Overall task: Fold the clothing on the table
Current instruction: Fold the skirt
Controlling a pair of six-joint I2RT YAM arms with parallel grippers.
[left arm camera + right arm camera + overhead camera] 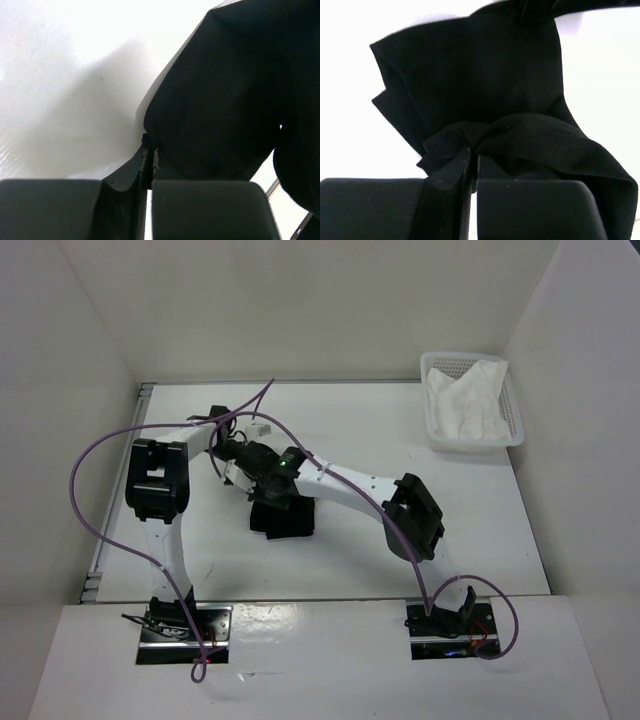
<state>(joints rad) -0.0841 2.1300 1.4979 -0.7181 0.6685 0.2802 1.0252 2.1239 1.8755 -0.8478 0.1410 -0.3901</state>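
Note:
The black clothing [285, 518] rests in a bunched bundle on the middle of the white table [378, 553], held by both arms. My left gripper [234, 460] is shut on an edge of the clothing [220, 100]; in the left wrist view its fingertips [148, 146] pinch the fabric, which spreads up and to the right. My right gripper [262, 482] sits right beside the left one. It is shut on a gathered fold of the clothing [480, 75], with the jaws [474, 148] closed and fabric draped over the right finger [535, 210].
A white mesh basket [516, 425] holding a white cloth [465, 400] stands at the back right corner. A metal rail [108, 530] runs along the table's left edge. White walls enclose the table on three sides. Purple cables loop over the left arm.

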